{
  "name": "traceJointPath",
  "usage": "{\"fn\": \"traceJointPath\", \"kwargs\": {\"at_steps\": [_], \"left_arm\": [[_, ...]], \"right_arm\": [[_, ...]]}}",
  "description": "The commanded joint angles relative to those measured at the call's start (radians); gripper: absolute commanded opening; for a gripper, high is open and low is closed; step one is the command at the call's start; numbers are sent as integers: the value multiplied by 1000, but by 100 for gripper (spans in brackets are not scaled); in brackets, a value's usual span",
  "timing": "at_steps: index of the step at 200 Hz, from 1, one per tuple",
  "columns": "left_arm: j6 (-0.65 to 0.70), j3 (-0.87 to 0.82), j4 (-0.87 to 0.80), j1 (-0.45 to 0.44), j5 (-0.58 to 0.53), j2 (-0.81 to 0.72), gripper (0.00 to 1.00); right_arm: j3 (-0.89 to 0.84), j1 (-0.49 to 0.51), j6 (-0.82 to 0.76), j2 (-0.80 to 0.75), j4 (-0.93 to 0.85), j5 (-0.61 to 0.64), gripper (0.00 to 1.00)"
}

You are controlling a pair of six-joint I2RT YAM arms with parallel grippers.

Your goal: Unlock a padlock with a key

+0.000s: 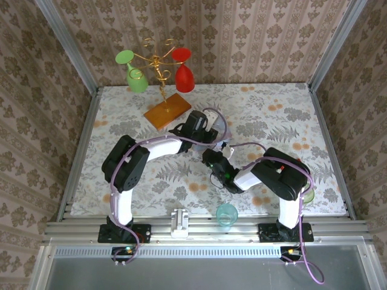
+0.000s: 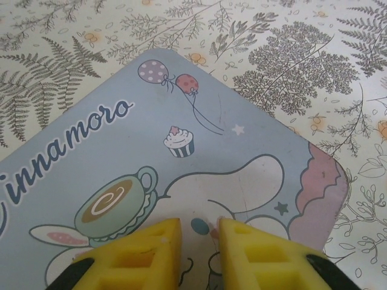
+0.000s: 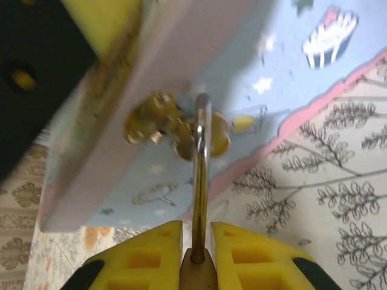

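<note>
Right gripper (image 3: 196,235), clamped on the padlock (image 3: 201,172), should hold it steady; left gripper (image 2: 199,228), barely parted, looks empty.

Green glass (image 1: 135,75) and red glass (image 1: 184,75) hang on a gold stand (image 1: 167,110).

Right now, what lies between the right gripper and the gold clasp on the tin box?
In the right wrist view, the silvery shackle of the padlock spans it, rising from the right gripper up into the gold clasp.
</note>
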Motion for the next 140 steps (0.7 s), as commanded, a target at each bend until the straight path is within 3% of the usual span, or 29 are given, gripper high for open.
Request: {"fn": "traceJointPath", "kwargs": {"at_steps": [1,40,88,108,140], "left_arm": [[-20,-115,-185,1,31,50,21],[-21,-161,-156,4,28,50,16],[-31,-230,-101,15,31,49,13],[-37,-245,-89,16,34,44,13],[-47,-233,-109,20,38,8,14]], "right_arm": [[15,-24,-41,-71,78,133,0],[-39,-72,-26,-90,93,112,0],[-73,-112,-144,-185,11,104,0],[-80,-163,-171,-214,-36,8,0],[-38,-298,-243,-326,-360,-274,0]]}}
